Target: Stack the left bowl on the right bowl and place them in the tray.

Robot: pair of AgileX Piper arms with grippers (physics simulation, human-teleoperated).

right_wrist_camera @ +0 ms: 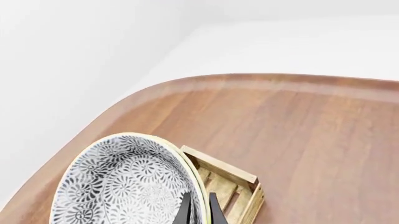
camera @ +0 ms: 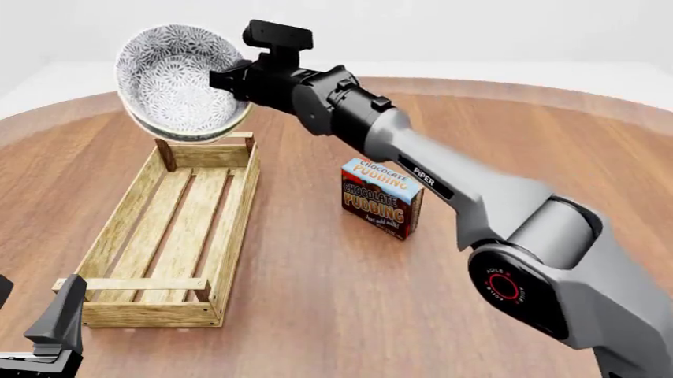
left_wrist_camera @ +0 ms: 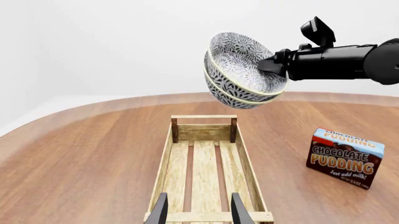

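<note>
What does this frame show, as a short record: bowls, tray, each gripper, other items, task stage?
bowls: stacked bowls, one nested in the other, tilted, held in the air above the far end of the tray
tray: wooden slatted tray on the table, nothing in it
right gripper: right gripper shut on the rim of the stacked bowls
left gripper: left gripper open, holding nothing, at the near end of the tray
other items: chocolate pudding box upright on the table, to the right of the tray
task stage: stacking done; placing in the tray not yet done
</note>
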